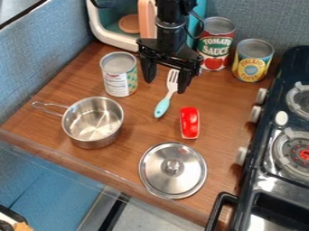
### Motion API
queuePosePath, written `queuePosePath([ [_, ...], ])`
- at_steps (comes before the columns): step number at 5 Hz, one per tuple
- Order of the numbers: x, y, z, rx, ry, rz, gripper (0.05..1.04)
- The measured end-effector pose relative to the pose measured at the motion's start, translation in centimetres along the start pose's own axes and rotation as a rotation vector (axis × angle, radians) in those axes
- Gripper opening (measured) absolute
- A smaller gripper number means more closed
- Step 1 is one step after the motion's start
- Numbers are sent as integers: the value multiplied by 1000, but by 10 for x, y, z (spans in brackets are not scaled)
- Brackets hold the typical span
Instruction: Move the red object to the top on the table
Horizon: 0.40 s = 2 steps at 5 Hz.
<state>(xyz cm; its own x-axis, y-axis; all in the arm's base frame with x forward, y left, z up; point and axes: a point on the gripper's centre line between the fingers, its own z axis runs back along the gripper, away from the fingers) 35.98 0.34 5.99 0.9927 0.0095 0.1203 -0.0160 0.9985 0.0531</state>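
A black handle (216, 210) of the stove (264, 184) stands at the tabletop's (136, 135) front right corner. The red object (189, 122) lies on the right half of the tabletop, away from the back edge, between the fork (163, 107) and the round metal lid (172, 180) (which sits near the front edge, knob up). The gripper (165, 86) hangs behind and to the left of the red object, apart from it; its fingers are spread wide, with nothing held. The fork's tines show between them (whether a finger touches the fork, I cannot tell). Left of the gripper stands a can (119, 76); nearer the front edge sits a metal pot (93, 122), handle toward the left edge. Toward the back right corner stand a red-labelled can (215, 45) and a yellow-labelled can (252, 63).
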Motion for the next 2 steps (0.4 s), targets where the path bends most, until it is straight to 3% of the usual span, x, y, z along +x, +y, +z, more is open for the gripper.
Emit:
queuePosePath([
  [1, -5, -1, -14, 0, 41, 5, 1001],
  [2, -7, -16, -17, -9, 42, -1, 1001],
])
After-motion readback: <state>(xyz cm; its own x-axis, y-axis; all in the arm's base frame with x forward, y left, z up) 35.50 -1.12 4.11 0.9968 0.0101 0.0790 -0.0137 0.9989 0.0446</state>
